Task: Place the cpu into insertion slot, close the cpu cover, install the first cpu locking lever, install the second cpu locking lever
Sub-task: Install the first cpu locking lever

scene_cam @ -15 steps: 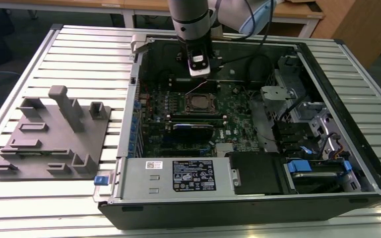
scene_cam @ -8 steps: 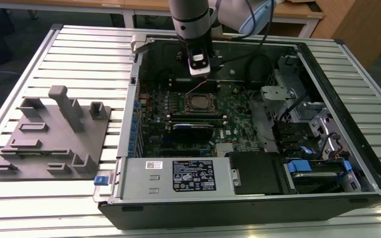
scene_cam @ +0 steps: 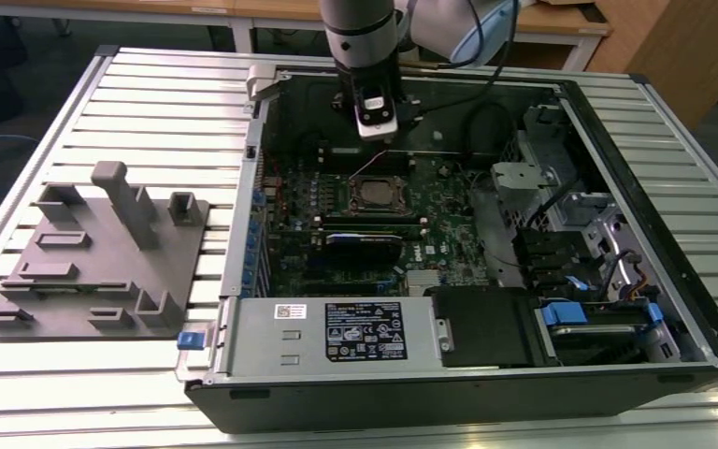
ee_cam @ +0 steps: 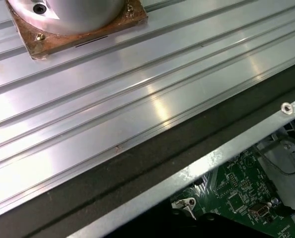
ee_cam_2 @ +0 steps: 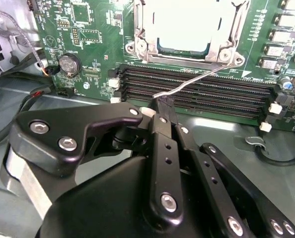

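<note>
Right at the tip of the tool (ee_cam_2: pixel 163 103), the two black fingers are pressed together, and the hooked free end of a cpu locking lever (ee_cam_2: pixel 202 77) touches them. I cannot tell whether the wire is clamped between the fingers or only rests against them. From that contact the thin silvery lever runs away from the tool, crossing above the long black memory slots (ee_cam_2: pixel 212 96) at a slant, to its pivot at a corner of the socket. Its long axis therefore points from the fingertips straight towards the socket.

Beyond the memory slots lies the insertion slot (scene_cam: pixel 376 194), with the cpu (ee_cam_2: pixel 187 22) already seated in it, its pale metal top showing. The cpu cover (ee_cam_2: pixel 217 47) appears folded down around it as a silvery frame. In the exterior view the tool (scene_cam: pixel 376 131) hangs inside the open computer case (scene_cam: pixel 658 224), just on the far side of the socket. The case lies on the slatted metal desk (scene_cam: pixel 147 103), beside a grey parts fixture (scene_cam: pixel 97 262).
</note>
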Motion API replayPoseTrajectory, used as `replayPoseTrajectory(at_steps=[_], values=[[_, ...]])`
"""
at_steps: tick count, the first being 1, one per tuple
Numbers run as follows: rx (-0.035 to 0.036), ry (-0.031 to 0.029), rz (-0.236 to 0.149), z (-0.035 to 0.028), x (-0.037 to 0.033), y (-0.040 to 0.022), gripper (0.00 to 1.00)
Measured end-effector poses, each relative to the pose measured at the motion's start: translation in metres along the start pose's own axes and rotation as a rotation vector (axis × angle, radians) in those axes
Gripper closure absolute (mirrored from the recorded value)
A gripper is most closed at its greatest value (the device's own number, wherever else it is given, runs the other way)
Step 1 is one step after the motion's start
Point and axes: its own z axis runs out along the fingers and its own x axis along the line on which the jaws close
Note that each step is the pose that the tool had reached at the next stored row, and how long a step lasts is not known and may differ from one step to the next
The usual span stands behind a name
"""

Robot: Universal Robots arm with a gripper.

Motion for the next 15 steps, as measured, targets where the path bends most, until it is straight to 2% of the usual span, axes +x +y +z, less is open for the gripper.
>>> replayPoseTrajectory(at_steps=[8, 15], values=[[-0.0002, 0.0, 0.0, -0.0115, -0.0019, 0.0029, 0.89], [-0.0001, 0.0, 0.0, -0.0181, -0.003, 0.0045, 0.89]])
